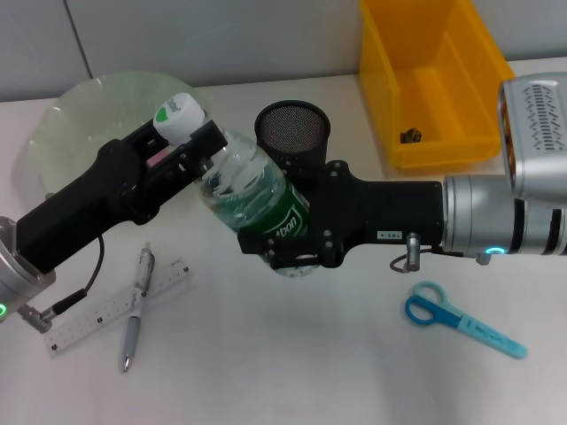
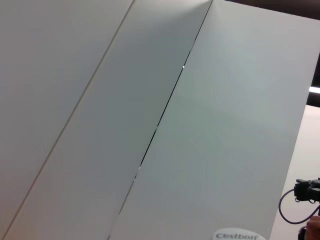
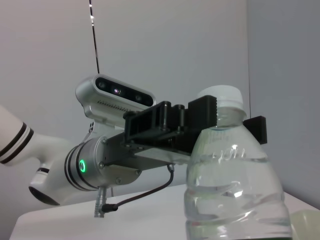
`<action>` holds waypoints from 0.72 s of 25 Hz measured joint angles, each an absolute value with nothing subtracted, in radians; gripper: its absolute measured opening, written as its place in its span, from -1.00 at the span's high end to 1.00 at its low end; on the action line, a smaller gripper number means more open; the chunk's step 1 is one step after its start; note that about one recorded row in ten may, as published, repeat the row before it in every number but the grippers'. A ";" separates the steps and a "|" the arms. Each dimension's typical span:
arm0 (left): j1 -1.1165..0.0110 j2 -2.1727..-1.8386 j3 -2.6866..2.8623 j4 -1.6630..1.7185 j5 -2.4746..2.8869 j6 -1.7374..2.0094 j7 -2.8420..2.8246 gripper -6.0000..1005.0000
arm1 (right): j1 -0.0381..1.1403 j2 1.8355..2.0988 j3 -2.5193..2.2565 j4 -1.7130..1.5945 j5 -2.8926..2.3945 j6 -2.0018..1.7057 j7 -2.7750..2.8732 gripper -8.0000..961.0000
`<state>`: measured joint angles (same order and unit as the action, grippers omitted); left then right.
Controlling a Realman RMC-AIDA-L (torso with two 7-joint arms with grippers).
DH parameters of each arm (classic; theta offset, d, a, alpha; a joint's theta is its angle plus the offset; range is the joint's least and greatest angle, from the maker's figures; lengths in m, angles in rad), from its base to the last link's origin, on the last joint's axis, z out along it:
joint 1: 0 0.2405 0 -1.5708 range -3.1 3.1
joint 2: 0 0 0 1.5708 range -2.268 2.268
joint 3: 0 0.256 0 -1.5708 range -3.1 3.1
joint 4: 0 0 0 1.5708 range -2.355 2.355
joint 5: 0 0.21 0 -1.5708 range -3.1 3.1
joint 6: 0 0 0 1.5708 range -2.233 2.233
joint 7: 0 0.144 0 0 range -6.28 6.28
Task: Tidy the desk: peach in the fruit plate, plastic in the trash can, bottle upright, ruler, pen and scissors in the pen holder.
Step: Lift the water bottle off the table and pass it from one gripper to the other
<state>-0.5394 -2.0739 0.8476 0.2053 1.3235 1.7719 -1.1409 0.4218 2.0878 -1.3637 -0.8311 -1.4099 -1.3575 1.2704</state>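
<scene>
The left (image 1: 190,146) gripper is closing at the cap and the right (image 1: 275,239), round the middle, holds the bottle (image 1: 252,199) up, while ruler (image 1: 120,305), pen (image 1: 137,305) and scissors (image 1: 465,320) lie out.

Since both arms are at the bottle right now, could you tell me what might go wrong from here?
1. The left gripper is closing round the bottle's cap end while the right gripper clamps the body; mismatched motion could twist or crush the bottle.
2. The pen holder stands right behind the bottle; either arm might knock it over.
3. The pen and ruler lie crossed under the left arm; lowering there could scatter them.
</scene>
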 joint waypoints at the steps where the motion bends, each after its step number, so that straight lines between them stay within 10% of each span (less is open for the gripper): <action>1: -0.539 -2.074 0.847 0.205 1.320 1.772 -1.136 -0.21 | 0.422 2.088 -1.364 -0.831 -1.407 -1.358 1.270 -0.66; 18: -0.540 -2.074 0.849 0.204 1.312 1.779 -1.126 0.10 | 0.450 2.086 -1.365 -0.754 -1.394 -1.366 1.222 -0.66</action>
<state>-0.5396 -2.0739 0.8488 0.2037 1.3119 1.7786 -1.1262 0.4498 2.0861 -1.3646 -0.7538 -1.3942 -1.3662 1.2220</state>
